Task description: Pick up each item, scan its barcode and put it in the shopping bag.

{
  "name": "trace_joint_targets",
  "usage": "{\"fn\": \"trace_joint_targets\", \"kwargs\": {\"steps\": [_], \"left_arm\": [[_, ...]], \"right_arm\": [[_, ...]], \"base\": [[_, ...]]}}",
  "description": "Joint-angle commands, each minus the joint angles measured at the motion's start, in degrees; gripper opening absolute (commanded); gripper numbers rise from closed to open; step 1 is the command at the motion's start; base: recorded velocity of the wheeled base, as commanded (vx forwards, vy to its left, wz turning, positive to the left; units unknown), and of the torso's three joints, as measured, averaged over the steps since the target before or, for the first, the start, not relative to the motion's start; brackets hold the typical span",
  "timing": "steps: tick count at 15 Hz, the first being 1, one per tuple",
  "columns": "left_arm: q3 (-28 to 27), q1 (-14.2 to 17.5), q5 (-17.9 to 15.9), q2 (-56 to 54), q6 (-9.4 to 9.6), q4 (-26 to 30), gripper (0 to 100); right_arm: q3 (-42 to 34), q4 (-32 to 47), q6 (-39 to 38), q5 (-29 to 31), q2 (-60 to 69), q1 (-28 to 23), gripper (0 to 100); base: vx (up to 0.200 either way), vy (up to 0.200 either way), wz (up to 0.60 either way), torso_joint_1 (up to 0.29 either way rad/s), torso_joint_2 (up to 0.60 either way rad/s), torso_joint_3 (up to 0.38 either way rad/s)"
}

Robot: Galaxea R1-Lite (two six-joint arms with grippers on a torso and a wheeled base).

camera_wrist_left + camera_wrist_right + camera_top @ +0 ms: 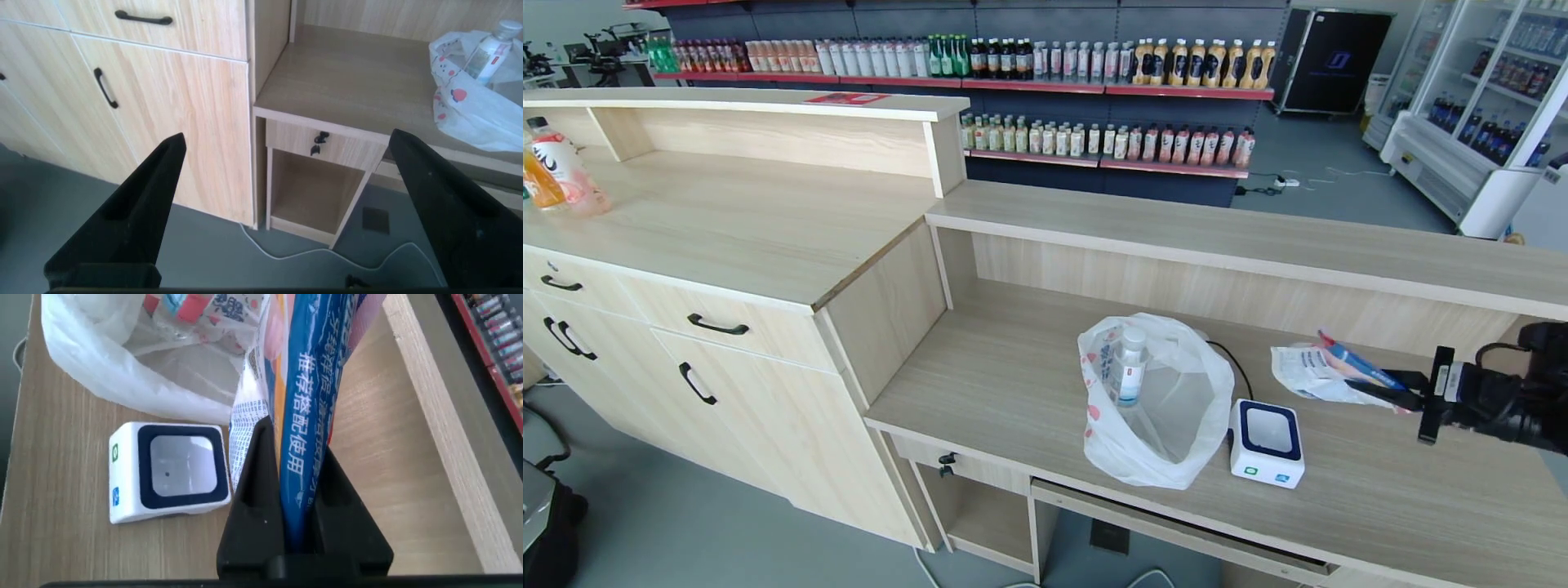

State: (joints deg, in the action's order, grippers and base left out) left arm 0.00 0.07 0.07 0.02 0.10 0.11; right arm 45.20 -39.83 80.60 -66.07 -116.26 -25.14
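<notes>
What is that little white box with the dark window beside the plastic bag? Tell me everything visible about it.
The scanner is a small white plastic box with rounded corners. Its top carries a glossy window in a dark blue frame, with green and blue marks on the front edge. It rests on the lower wooden counter close beside the shopping bag, a black cable behind it. The right gripper holds a blue packet off to its side.

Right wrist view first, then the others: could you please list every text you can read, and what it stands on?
"推荐搭配使用": white characters down the blue packet held in the right fingers.
Bag: red and blue print, crumpled and cut off, unreadable.
Bottle label: too small.
Scanner: two small icons, no words.
Shelf bottles: too small.
</notes>
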Motion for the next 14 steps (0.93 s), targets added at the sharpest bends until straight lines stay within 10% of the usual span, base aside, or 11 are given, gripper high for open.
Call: {"fn": "trace_joint_targets", "kwargs": {"steps": [1, 7, 14], "left_arm": [[0.00, 0.01, 0.01, -0.02, -0.01, -0.02, 100], [0.00, 0.01, 0.01, -0.02, -0.01, 0.07, 100], [0.00, 0.01, 0.01, -0.02, -0.01, 0.07, 100]], "right_arm": [[-9.43, 0.01, -14.42, 3.67, 17.82, -10.63, 0], [-14.88, 10.47, -16.88, 9.38, 26.26, -28.48, 0], [-14.18, 9.86, -25.41, 18.35, 31.01, -20.30, 0]], "base": [[0.000, 0.000, 0.00, 0.000, 0.00, 0.000], [0.000, 0.000, 0.00, 0.000, 0.00, 0.000], [0.000, 0.000, 0.34, -0.001, 0.00, 0.002]]}}
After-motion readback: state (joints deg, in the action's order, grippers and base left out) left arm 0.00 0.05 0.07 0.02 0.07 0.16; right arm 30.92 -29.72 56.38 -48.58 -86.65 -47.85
